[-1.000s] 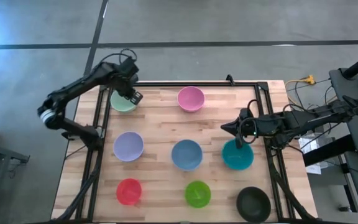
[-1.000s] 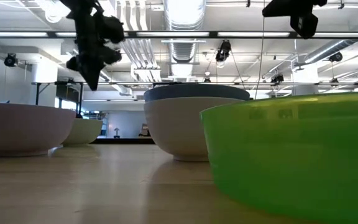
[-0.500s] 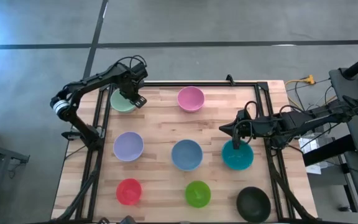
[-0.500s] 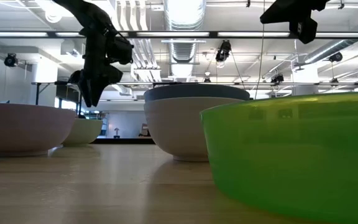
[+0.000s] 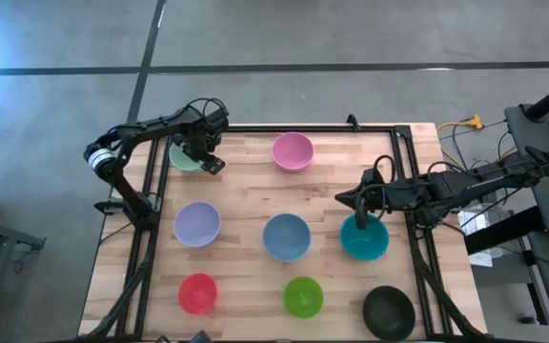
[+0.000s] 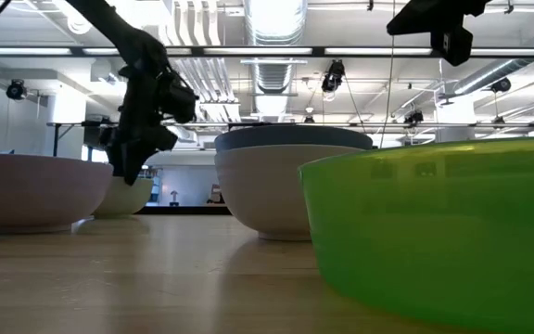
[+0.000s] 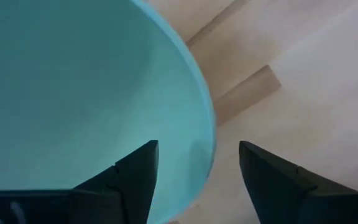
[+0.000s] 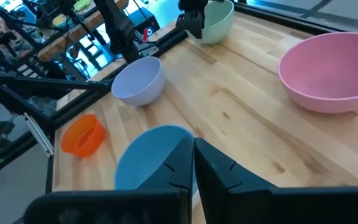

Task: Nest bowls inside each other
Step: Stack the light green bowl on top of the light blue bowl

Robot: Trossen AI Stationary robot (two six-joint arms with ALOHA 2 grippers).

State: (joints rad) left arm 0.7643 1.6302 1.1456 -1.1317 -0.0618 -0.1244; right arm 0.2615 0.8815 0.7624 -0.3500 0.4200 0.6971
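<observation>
My left gripper (image 5: 208, 162) (image 7: 197, 171) points down, open, over the right-hand rim (image 7: 205, 118) of the pale green bowl (image 5: 183, 157), at the table's far left. One finger stands over the bowl's inside and the other outside it, and I see no touch. My right gripper (image 5: 341, 197) (image 8: 192, 158) is shut on nothing and hovers just beyond the teal bowl (image 5: 363, 240). The pink (image 5: 293, 151), lavender (image 5: 197, 224), blue (image 5: 286, 236), red (image 5: 197, 292), bright green (image 5: 303, 296) and black (image 5: 389, 312) bowls rest upright on their bases. In the low view the blue bowl sits inside a white one (image 6: 276, 190).
The wooden table (image 5: 246, 195) has a dark metal frame along its edges (image 5: 146, 219). The bowls stand in three rows with bare wood between them. Cables and equipment (image 5: 503, 191) lie off the right edge.
My left gripper has come down toward the pale green bowl's rim. It has tipped until it points straight down, and its fingers have opened. The bowls and my right gripper have stayed put.
</observation>
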